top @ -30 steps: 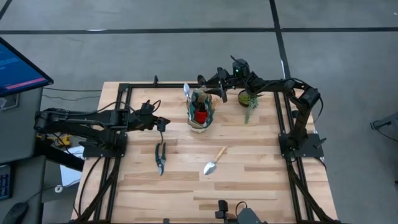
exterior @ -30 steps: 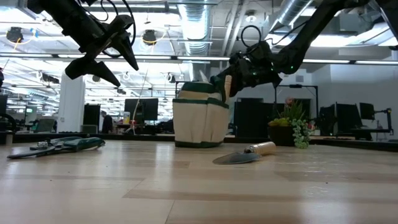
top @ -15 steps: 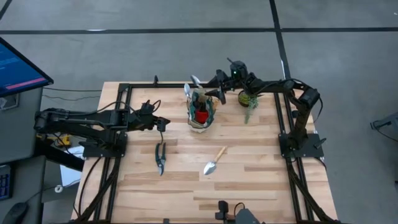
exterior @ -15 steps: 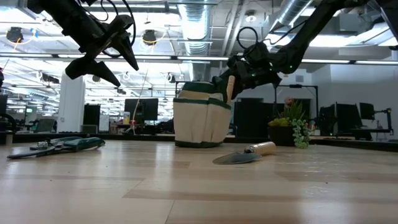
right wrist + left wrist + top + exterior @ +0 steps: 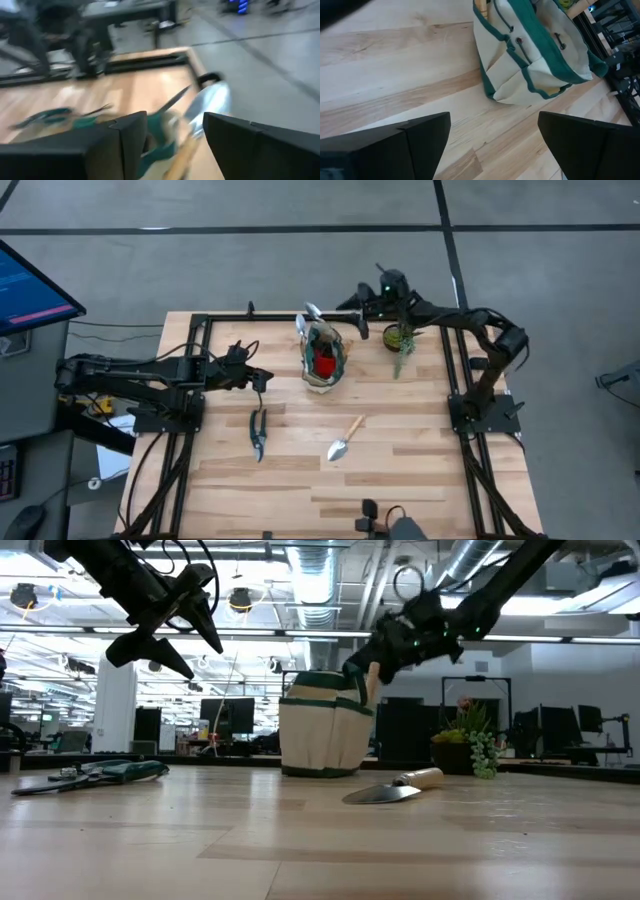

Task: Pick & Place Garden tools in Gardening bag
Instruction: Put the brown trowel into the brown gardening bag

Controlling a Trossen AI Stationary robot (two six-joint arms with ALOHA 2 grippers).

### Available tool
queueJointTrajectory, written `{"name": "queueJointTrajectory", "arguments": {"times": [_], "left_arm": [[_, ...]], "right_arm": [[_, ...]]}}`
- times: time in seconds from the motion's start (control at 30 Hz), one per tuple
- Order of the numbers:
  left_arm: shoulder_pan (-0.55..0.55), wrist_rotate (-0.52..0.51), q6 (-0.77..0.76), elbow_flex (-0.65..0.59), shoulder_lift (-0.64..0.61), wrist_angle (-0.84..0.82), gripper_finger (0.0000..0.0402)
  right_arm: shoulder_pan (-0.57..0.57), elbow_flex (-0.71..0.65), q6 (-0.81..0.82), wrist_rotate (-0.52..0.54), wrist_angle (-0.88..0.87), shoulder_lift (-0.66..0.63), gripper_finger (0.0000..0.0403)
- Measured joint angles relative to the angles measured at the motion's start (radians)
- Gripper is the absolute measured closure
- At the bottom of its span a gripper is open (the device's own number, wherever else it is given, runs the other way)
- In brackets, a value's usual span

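Observation:
The green-and-cream gardening bag [image 5: 323, 362] stands upright on its base at the table's far middle. Two silver trowel heads [image 5: 305, 320] and a red piece [image 5: 323, 367] stick out of its top. One wooden-handled trowel [image 5: 345, 440] and the dark pruning shears [image 5: 258, 430] lie flat on the table in front of it. My right gripper [image 5: 352, 318] hangs open just above and to the right of the bag's rim [image 5: 345, 680], with nothing between its fingers. My left gripper [image 5: 258, 378] hovers open above the table, left of the bag [image 5: 530, 55].
A small potted green plant [image 5: 400, 340] stands right of the bag, under my right arm. A black frame rail [image 5: 205, 320] runs along the table's edges. Bare wood [image 5: 400, 480] lies near the front edge.
My right gripper has risen and drawn back from the bag's top toward the table's far right. The trowel head it stood beside stays sticking out of the bag.

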Motion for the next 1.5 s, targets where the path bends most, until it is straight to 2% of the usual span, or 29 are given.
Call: {"name": "queueJointTrajectory", "arguments": {"times": [0.2,0.3,0.37,0.57,0.8,0.93,1.13,1.33,1.5], "left_arm": [[0.0,0.0,-0.002,0.0,0.0,0.006,0.0108],[0.0,0.0,-0.003,0.0,0.0,0.032,0.0108],[0.0,-0.001,-0.003,0.0,0.0,0.052,0.0108],[0.0,0.0,-0.003,0.0,0.0,0.071,0.0108],[0.0,0.001,-0.002,0.0,0.0,0.074,0.0108],[0.0,0.005,-0.001,0.0,0.0,0.076,0.0108],[0.0,0.008,-0.001,0.0,0.0,0.082,0.0108],[0.0,0.008,0.0,0.0,0.0,0.087,0.0108],[0.0,0.008,0.0,0.0,0.0,0.088,0.0108]], "right_arm": [[0.005,0.05,-0.05,0.174,-0.002,-0.061,0.0203],[0.003,0.181,-0.014,0.172,-0.075,0.001,0.0188],[0.001,0.313,-0.025,0.16,-0.21,0.071,0.0178],[-0.026,0.729,-0.139,-0.016,-0.666,0.314,0.0154],[-0.076,1.021,-0.138,-0.182,-0.825,0.525,0.0147],[-0.09,1.103,-0.138,-0.259,-0.881,0.593,0.0147],[-0.078,1.129,-0.142,-0.251,-0.91,0.661,0.0147],[-0.062,1.13,-0.195,-0.153,-0.971,0.676,0.0147],[-0.053,1.13,-0.202,-0.149,-0.992,0.676,0.0147]]}}
